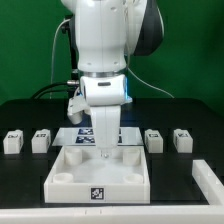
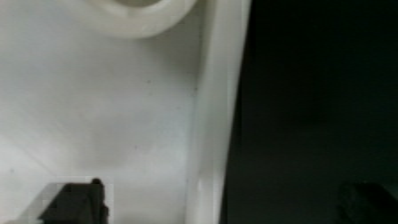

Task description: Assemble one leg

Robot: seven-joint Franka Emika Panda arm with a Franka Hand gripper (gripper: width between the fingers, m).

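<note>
Legs [image 1: 13, 141] white; tray [image 1: 60, 180] white, black-white square tag [image 1: 97, 194]; table [image 1: 20, 172] black.

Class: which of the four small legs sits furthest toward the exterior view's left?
The outermost leg, at the row's end; the other three sit further right.

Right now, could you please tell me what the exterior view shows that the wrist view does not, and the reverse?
Only the exterior view shows the four legs, two on each side of the tray, the marker board beyond it, and the arm. Only the wrist view shows plainly that the fingers are apart, with the tray's wall between them, and gives a close look at one round socket. Both show the white tray and the black table.
</note>
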